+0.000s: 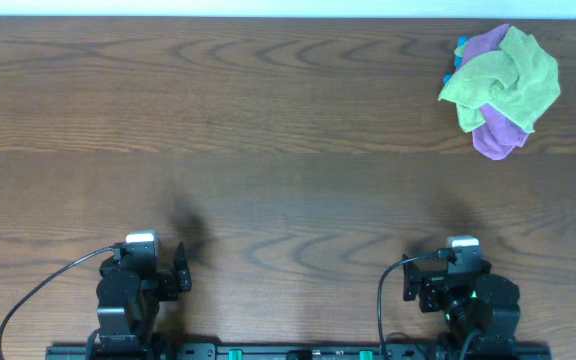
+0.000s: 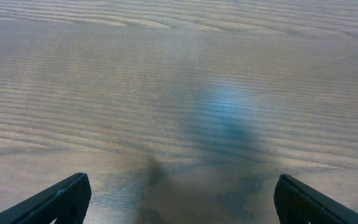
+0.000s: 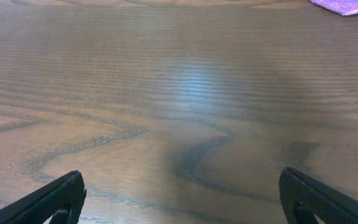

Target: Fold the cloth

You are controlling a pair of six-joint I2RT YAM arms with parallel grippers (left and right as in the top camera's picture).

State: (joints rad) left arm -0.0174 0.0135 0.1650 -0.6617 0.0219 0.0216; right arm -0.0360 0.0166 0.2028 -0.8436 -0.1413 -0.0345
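Observation:
The light lime-green towel is at the far right of the table. My left gripper [image 1: 153, 272] rests at the near left edge of the wooden table [image 1: 268, 150]. In the left wrist view its jaws [image 2: 182, 200] are open and empty over bare wood. My right gripper [image 1: 448, 278] rests at the near right edge. In the right wrist view its jaws [image 3: 182, 198] are open and empty over bare wood.
The light lime-green towel [image 1: 508, 75] lies bunched with a purple cloth [image 1: 498, 138] at the far right of the table. A bit of blue shows at the pile's left side. The purple cloth's edge shows at the top right of the right wrist view [image 3: 347, 5].

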